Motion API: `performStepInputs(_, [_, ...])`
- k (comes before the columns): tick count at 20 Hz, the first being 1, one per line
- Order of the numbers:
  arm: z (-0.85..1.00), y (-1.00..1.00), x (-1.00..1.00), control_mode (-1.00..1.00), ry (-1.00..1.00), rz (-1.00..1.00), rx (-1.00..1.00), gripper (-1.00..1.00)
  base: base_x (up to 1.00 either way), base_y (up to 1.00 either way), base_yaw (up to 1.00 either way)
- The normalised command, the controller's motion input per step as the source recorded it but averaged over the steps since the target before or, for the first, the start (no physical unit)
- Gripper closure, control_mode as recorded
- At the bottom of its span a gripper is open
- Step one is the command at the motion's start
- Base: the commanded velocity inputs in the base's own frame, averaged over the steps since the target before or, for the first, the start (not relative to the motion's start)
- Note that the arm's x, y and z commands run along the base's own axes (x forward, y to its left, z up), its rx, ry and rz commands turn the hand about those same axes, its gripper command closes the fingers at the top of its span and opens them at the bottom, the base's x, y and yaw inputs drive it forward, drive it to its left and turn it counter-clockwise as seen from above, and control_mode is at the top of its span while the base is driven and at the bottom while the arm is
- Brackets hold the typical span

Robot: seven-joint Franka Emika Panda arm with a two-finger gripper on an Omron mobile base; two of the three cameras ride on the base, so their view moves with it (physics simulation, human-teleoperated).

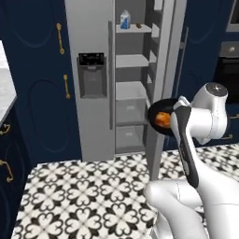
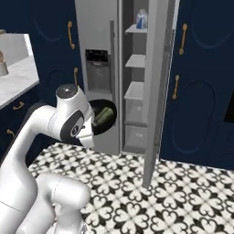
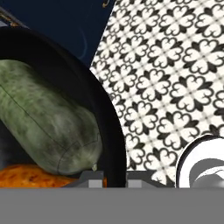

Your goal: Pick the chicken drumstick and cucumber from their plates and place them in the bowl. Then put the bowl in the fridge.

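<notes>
The gripper (image 3: 111, 178) is closed narrow on the rim of the bowl (image 3: 111, 131), one dark fingertip inside the wall and one outside, so the black bowl hangs from the hand, carried in the air in front of the fridge (image 1: 93, 42). Both foods are already in it: the cucumber (image 3: 43, 122) lies across the bowl's hollow with its long axis slanting, one blunt end close to the fingers, and the chicken drumstick (image 3: 30, 177) sits under and beside it, against the wall nearest the grip. From the left base view the bowl (image 1: 161, 116) is level with the fridge's lower shelves and just outside the open compartment, close to the edge of the open door (image 1: 161, 88); orange shows inside it. The coming move seems to turn on this: the pale shelves (image 1: 130, 91) lie beyond the bowl, away from the arm, so the bowl likely has to travel forward past the door edge and onto a shelf. A milk carton (image 1: 125, 20) stands on the top shelf, well above the bowl. The patterned floor (image 1: 88, 191) is below.
</notes>
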Motion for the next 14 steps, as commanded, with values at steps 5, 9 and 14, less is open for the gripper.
performStepInputs(5, [0.0,0.0,0.0,1.0,0.0,0.0,0.0,1.0,0.9,0.77,-0.37])
performStepInputs(9, [0.0,0.0,0.0,1.0,0.0,0.0,0.0,1.0,0.92,0.44,-0.33])
performStepInputs(14, [0.0,0.0,0.0,1.0,0.0,0.0,0.0,1.0,0.99,0.19,-0.23])
